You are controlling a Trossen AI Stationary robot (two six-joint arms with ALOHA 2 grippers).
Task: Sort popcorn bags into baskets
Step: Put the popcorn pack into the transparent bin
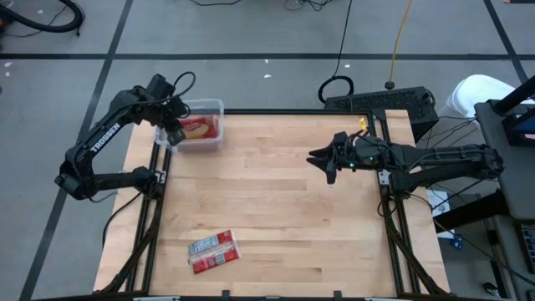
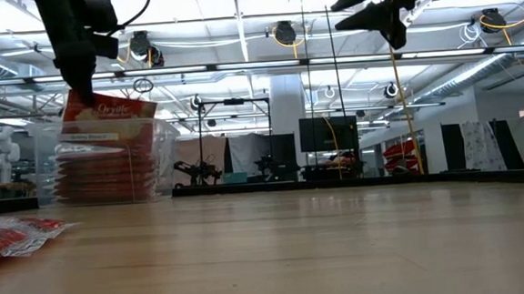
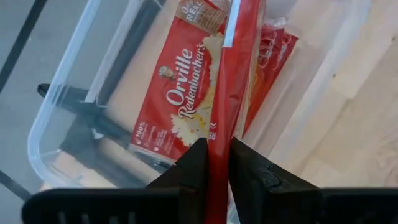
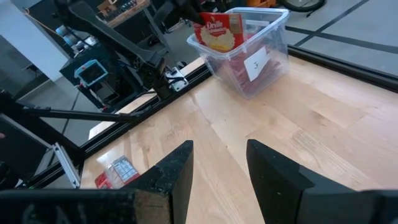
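Note:
My left gripper (image 1: 174, 125) hangs over the clear plastic tub (image 1: 214, 107) at the table's far left corner and is shut on a red popcorn bag (image 2: 109, 111). The tub (image 2: 158, 158) holds a stack of several red packets (image 2: 90, 171); the top one (image 3: 180, 99) lies picture face up. Another packet (image 1: 213, 251) lies flat on the table near the near edge, blue-and-silver panel up. My right gripper (image 1: 326, 159) is open, held high over the table's right half, touching nothing. My left gripper pinches the bag between its two fingers (image 3: 198, 168) from above, pointing down, on the bag's upper edge (image 3: 219, 155), which the wrist view shows edge-on. The bag hangs tilted below the fingers, its lower end (image 2: 88, 135) inside the tub's rim above the stack.
The tub (image 4: 261, 56) carries a small white label on its side. Black frame rails (image 1: 159, 209) run along the table's left and right edges. A black box with cables (image 1: 384, 102) sits beyond the far right corner. Bare wood lies across the table's middle (image 1: 276, 201).

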